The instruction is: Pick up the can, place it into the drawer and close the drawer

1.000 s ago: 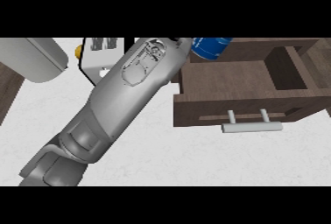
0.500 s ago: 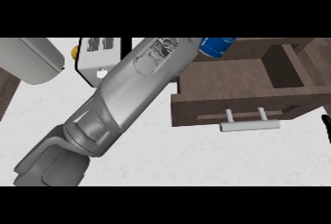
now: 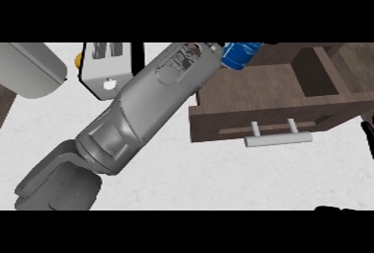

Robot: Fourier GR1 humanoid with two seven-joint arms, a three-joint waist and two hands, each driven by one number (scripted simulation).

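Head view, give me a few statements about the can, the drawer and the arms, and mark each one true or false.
1. The drawer stands open. True.
2. The can is red. False: it is blue.
3. The can lies on the counter in front of the drawer's handle. False: it is at the top of the view, at the end of the left forearm, above the drawer's far left corner.
4. The left forearm reaches diagonally from lower left towards the drawer. True.
5. The right hand is curled round the handle. False: only a dark sliver of it shows at the right edge, apart from the handle.
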